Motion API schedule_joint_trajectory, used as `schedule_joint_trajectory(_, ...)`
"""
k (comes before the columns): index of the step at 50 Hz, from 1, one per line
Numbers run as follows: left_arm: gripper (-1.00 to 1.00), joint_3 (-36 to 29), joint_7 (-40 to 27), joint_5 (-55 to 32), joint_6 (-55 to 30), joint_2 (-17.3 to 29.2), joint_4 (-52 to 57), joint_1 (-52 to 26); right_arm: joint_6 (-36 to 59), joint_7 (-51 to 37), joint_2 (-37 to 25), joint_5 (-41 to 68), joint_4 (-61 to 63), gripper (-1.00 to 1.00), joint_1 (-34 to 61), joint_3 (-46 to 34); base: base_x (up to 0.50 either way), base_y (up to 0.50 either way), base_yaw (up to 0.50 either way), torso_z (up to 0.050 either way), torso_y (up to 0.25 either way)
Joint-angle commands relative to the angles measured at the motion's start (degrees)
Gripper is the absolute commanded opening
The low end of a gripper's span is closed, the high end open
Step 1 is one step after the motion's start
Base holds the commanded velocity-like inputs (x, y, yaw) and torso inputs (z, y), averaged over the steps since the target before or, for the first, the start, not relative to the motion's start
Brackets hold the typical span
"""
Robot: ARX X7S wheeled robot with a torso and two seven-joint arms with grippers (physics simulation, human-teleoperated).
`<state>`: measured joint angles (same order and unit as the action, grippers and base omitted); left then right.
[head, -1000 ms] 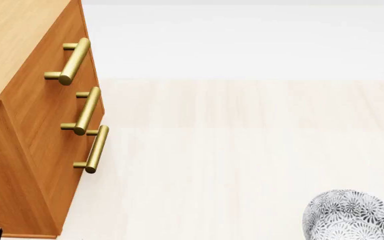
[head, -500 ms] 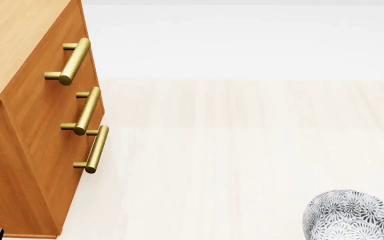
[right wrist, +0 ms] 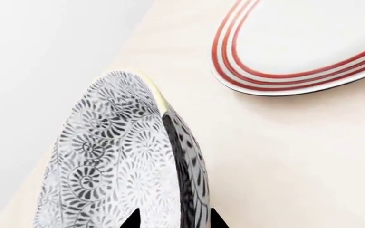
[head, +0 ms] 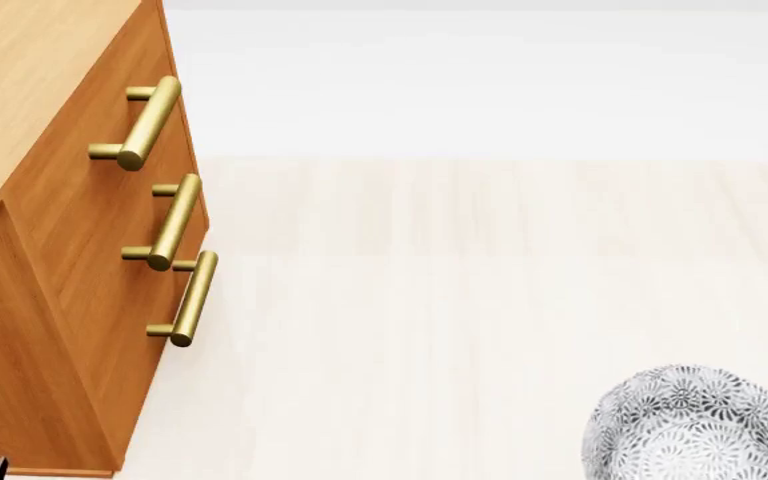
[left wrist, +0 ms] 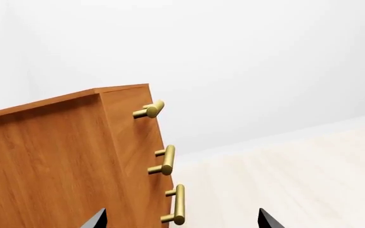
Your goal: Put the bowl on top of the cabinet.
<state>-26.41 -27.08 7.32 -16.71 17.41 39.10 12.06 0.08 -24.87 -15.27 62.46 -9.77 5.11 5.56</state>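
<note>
The bowl (head: pixel 698 425), white with a dense grey-black floral pattern, shows at the lower right corner of the head view, partly cut off by the frame. In the right wrist view the bowl (right wrist: pixel 112 166) stands on edge between my right gripper's (right wrist: pixel 173 222) dark fingertips, which are shut on its wall near the yellowish rim. The orange-brown cabinet (head: pixel 77 250) with its lighter top fills the left of the head view. My left gripper (left wrist: pixel 181 221) is open beside the cabinet's (left wrist: pixel 49 161) side, holding nothing. The right gripper is out of the head view.
Three brass bar handles (head: pixel 171 220) stick out from the cabinet's drawer fronts. A flat white plate with red rings (right wrist: pixel 303 42) lies on the pale floor beyond the bowl. Pale wooden floor (head: pixel 491 300) stretches between cabinet and bowl.
The bowl has shifted a little up and to the left in the head view. The cabinet and the left arm look unchanged.
</note>
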Motion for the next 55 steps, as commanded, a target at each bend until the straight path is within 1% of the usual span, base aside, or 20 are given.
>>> schedule_joint_trajectory(1,1.0,-0.14,-0.26,-0.28,-0.09,0.22,-0.03,-0.14,-0.02,-0.87,0.01,0.24,-0.06,-1.0,-0.71,-0.65,0.0,0.0,0.0,0.0,0.0)
schedule_joint_trajectory(13,1.0,-0.41,-0.57,-0.34,-0.24,0.38,-0.07,-0.34,-2.3,-1.43,0.17,-2.59,3.17,-1.0,-2.31,-1.33,0.0,0.0,0.0,0.0,0.0)
schedule_joint_trajectory(24,1.0,-0.69,-0.72,-0.46,-0.28,0.55,-0.29,-0.56,-7.33,0.16,0.55,-6.12,12.86,-1.0,-7.94,-1.61,0.0,0.0,0.0,0.0,0.0)
schedule_joint_trajectory(30,1.0,-0.84,-0.78,-0.59,-0.25,0.56,-0.69,-0.76,-10.43,0.42,0.88,-10.1,17.99,-1.0,-11.17,-2.12,0.0,0.0,0.0,0.0,0.0)
schedule_joint_trajectory(33,1.0,-0.9,-0.81,-0.65,-0.27,0.58,-0.8,-0.85,-11.74,0.46,1.17,-12.87,18.35,-1.0,-11.38,-2.64,0.0,0.0,0.0,0.0,0.0)
schedule_joint_trajectory(39,1.0,-0.91,-0.86,-0.8,-0.22,0.7,-0.81,-0.91,-10.77,0.77,-0.4,-20.12,19.95,-1.0,-10.97,-6.68,0.0,0.0,0.0,0.0,0.0)
schedule_joint_trajectory(47,1.0,-1.05,-1.1,-0.75,-0.15,0.91,-0.65,-0.81,-10.26,0.48,-1.02,-24.3,20.11,-1.0,-10.4,-8.79,0.0,0.0,0.0,0.0,0.0)
schedule_joint_trajectory(55,1.0,-1.45,-1.3,-0.39,-0.38,1.02,-0.5,-0.86,-10.4,-1.88,-1.47,-32.13,22.38,-1.0,-11.24,-11.23,0.0,0.0,0.0,0.0,0.0)
